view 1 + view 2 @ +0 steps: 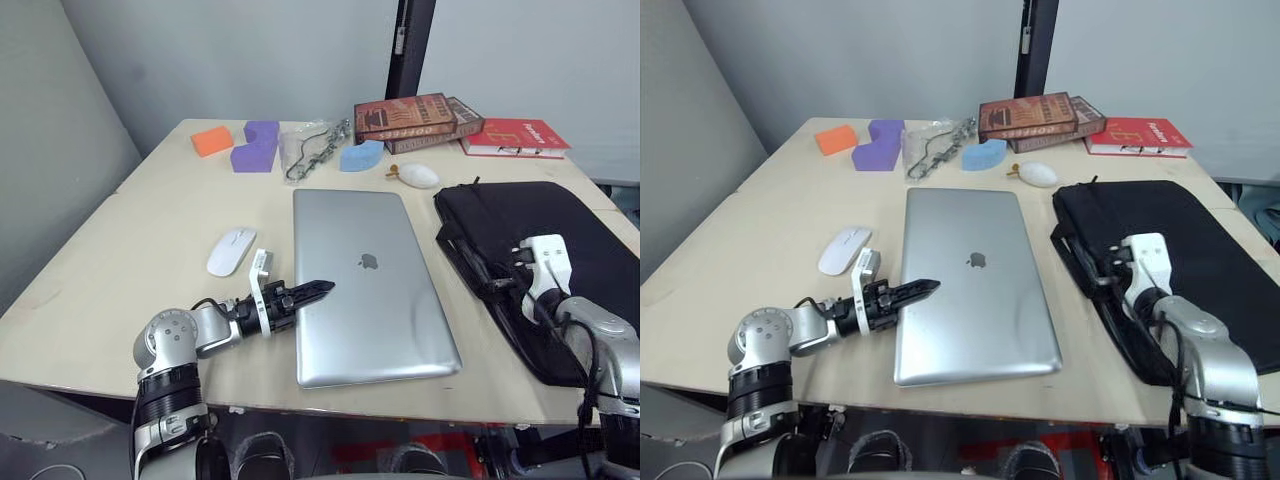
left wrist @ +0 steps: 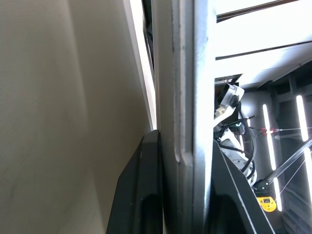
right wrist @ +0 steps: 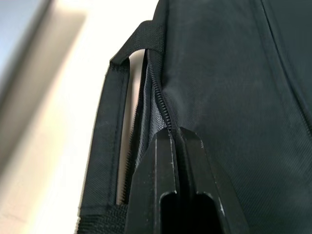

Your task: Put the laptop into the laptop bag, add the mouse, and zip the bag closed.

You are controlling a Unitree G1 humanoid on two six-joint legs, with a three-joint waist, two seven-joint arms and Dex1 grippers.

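Observation:
The silver laptop lies closed in the middle of the table. My left gripper is shut on its left edge; the left wrist view shows the metal edge clamped between the black fingers. The white mouse rests just left of the laptop, beyond my left arm. The black laptop bag lies flat on the right. My right gripper is at the bag's left rim, its fingers pressed together on the fabric at the zipper, beside a handle.
Along the table's far side lie an orange block, a purple block, a clear pouch with a chain, a blue foam piece, a white egg-shaped toy, stacked brown books and a red book.

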